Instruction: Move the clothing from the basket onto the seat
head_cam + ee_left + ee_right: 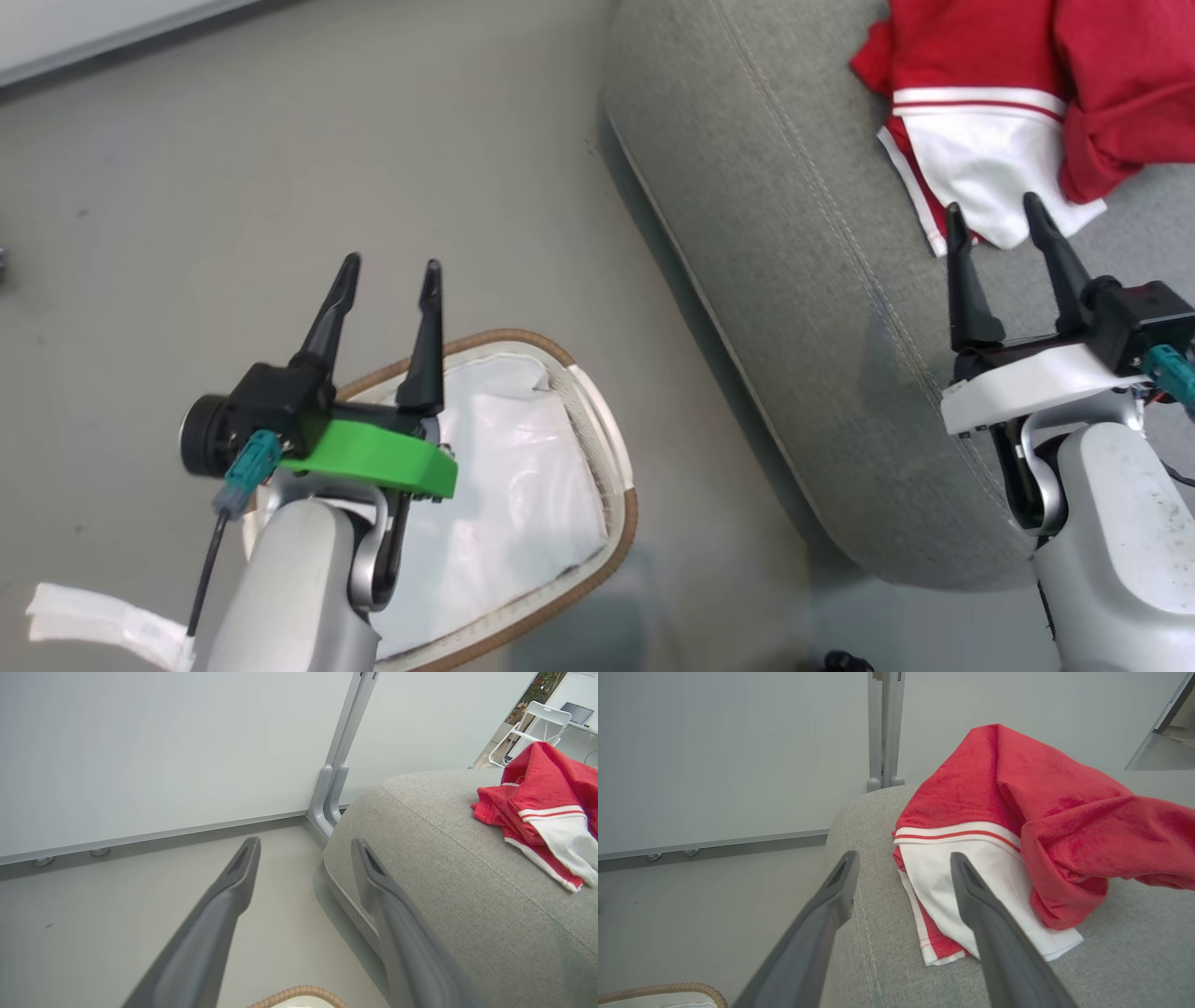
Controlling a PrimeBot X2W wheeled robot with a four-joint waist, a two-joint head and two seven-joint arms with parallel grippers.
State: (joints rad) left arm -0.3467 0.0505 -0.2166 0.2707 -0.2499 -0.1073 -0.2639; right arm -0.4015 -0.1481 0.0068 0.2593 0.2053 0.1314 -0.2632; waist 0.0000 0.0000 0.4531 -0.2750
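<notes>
The red and white clothing (1018,112) lies crumpled on top of the grey seat (775,280), close to the seat's stitched seam. The right gripper (992,207) is over the seat with its tips by the clothing's white panel, its two fingers spread apart and nothing between them. The left gripper (392,266), fingers also apart and empty, hangs off the seat's side above the basket (624,523), which stands on the floor beside the seat, its white liner showing.
</notes>
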